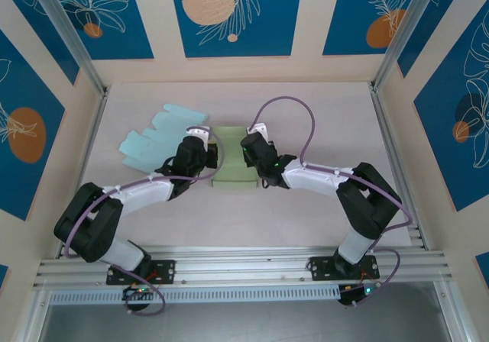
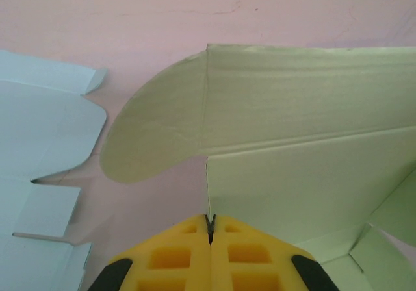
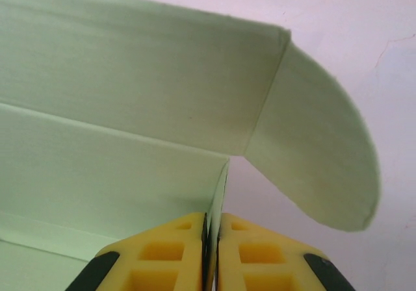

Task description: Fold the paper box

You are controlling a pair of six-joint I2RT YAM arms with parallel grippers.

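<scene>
The pale green paper box [image 1: 233, 165] lies partly folded in the middle of the table, between the two arms. My left gripper [image 1: 212, 157] is at its left edge, shut on the thin upright side wall, whose edge runs straight into the yellow fingertips [image 2: 195, 239]. My right gripper [image 1: 250, 159] is at the right edge, slightly open around the opposite side wall [image 3: 218, 187]. In the left wrist view the box panels [image 2: 292, 174] rise ahead, with a rounded flap [image 2: 156, 135] sticking out to the left. The right wrist view has the panels [image 3: 117, 109] and the other rounded flap [image 3: 318, 161].
A flat light blue box blank [image 1: 157, 140] lies unfolded at the left of the table, close beside the green box [image 2: 39, 141]. Aluminium frame posts [image 1: 390, 59] stand at the back corners, and a rail [image 1: 244, 266] runs along the near edge.
</scene>
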